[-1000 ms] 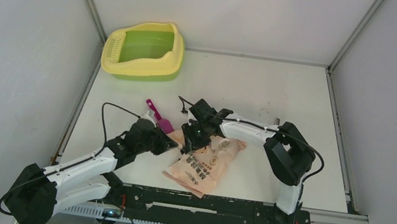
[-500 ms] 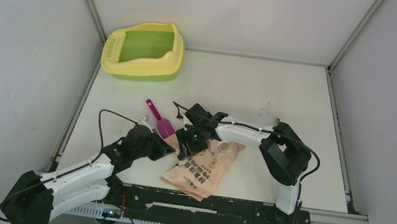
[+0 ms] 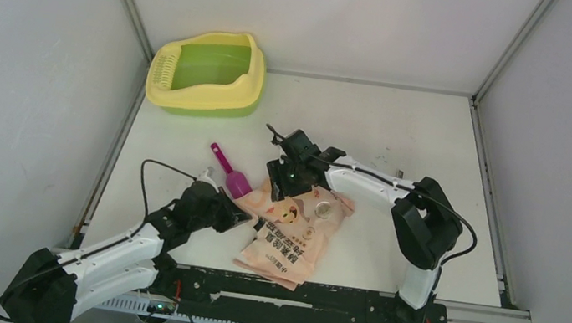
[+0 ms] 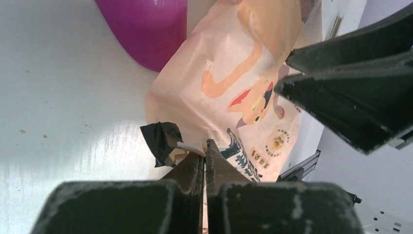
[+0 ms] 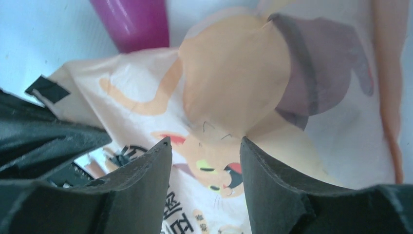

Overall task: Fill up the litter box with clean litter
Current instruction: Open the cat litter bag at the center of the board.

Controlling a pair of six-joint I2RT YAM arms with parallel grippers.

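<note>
The litter box (image 3: 206, 74), yellow with a green basin, stands at the far left corner. No clean litter shows in any view. A pink-orange printed bag (image 3: 289, 234) lies flat near the arms. My left gripper (image 3: 245, 217) is shut on its left corner; the left wrist view shows the edge of the bag (image 4: 234, 83) pinched at the tips of the left gripper (image 4: 205, 146). My right gripper (image 3: 286, 180) hovers open over the bag's top end. In its wrist view, the fingers of the right gripper (image 5: 204, 144) stand apart above the bag's (image 5: 234, 87) cat print, holding nothing.
A magenta scoop (image 3: 232, 172) lies just left of the bag's top, close to both grippers, also seen in the left wrist view (image 4: 146, 29) and the right wrist view (image 5: 134, 22). White walls enclose the table on three sides.
My right gripper has opened, let go of the bag and drawn back a little towards the far side. The bag's top now lies flatter. The left gripper stays shut on the corner.
</note>
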